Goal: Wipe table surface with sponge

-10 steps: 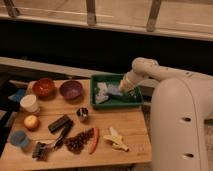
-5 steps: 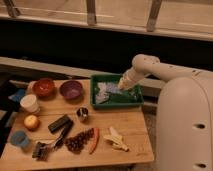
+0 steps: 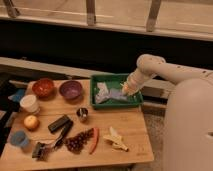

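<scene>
Pressed together, the claw (image 3: 125, 91) is raised above the right end of the green tray (image 3: 115, 104), pointing down into it from the white arm (image 3: 165, 69). Whether it pinches anything cannot be made out.

The robot body (image 3: 192, 130), pale and rounded, fills the right side of the view, beside the right edge of the wooden surface (image 3: 137, 131). That surface spans the lower left and middle and carries everything else.

The tray lies at its far right corner. Inside it, a whitish cloth (image 3: 102, 92) is crumpled at the left end. A light-blue patch between the cloth and the claw looks like the sponge (image 3: 116, 95) (its outline is too soft to tell whether the claw touches it).

Left of the tray stand a purple bowl (image 3: 70, 90) and, further left, a red bowl (image 3: 43, 87), close together. A white cup (image 3: 30, 103) stands in front of the red bowl, with a round orange fruit (image 3: 31, 122) nearer still and a blue cup (image 3: 19, 138) at the near left corner.

Toward the middle lie a black block (image 3: 59, 123), a small metal cup (image 3: 82, 115), a bunch of dark grapes (image 3: 77, 142), a red chilli (image 3: 94, 140) just beside them and a peeled banana (image 3: 115, 139).
</scene>
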`<move>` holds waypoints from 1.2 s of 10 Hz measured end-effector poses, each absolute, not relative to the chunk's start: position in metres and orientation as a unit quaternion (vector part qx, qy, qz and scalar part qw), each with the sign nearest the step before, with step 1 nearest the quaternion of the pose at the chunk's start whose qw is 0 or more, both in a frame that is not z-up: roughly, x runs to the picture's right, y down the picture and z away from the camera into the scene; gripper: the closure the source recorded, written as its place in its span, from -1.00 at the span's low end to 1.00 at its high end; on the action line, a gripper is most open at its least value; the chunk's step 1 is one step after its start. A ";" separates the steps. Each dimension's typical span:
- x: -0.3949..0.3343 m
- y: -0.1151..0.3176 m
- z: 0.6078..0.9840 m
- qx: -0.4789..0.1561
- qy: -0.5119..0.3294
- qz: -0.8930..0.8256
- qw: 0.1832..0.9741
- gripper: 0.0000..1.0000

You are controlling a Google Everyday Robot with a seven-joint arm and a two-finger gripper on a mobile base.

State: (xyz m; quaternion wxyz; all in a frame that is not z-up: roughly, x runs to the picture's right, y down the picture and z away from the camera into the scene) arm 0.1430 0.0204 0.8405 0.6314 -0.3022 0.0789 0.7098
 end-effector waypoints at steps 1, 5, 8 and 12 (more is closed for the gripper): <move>0.141 0.020 0.841 -0.303 0.079 0.709 0.632 1.00; 0.139 0.020 0.839 -0.301 0.083 0.701 0.641 1.00; 0.117 0.030 0.816 -0.302 0.068 0.682 0.663 1.00; 0.099 0.064 0.791 -0.332 0.060 0.645 0.686 1.00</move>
